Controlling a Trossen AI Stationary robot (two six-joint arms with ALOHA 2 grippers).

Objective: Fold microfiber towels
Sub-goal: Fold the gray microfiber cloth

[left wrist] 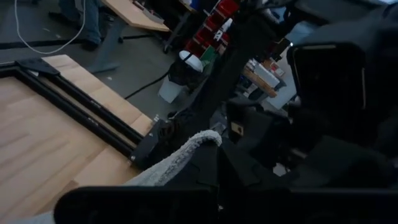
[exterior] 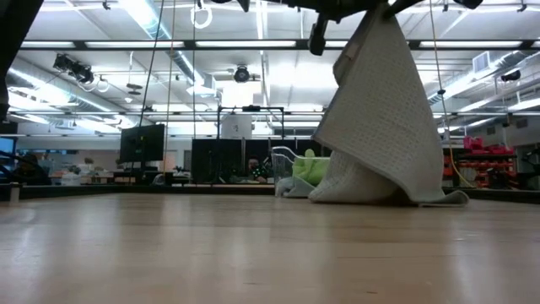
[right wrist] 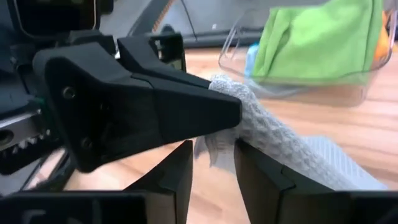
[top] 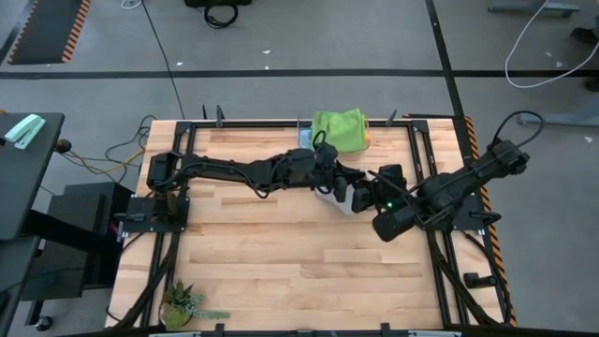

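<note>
A light grey microfiber towel (exterior: 380, 127) hangs from my left gripper (right wrist: 227, 112), which is shut on it and points level toward the table's right. The towel's lower end (exterior: 371, 190) rests bunched on the table. My right gripper (right wrist: 214, 177) is open just beside the left one, with a hanging flap of the towel (right wrist: 214, 149) in the gap between its fingers. In the high view both grippers meet right of the table's middle, over the grey towel (top: 342, 198). A bright green towel (top: 339, 129) lies folded in a clear bin at the far edge. My left gripper pinches the grey towel's top fold (right wrist: 233, 90) between the free ends of its two shut fingers, coming level from the table's left. The towel hangs below the fingers in a slack cone with its lower end on the table. My right gripper: I cannot tell whether its fingers touch the flap.
The clear bin (right wrist: 298, 87) at the far edge also holds a blue cloth (right wrist: 250, 59) and an orange one (right wrist: 376, 53). A small plant (top: 182, 301) stands at the near left corner. Black frame rails (top: 426, 168) run along the table's sides. Bare wood (top: 271, 253) lies nearer.
</note>
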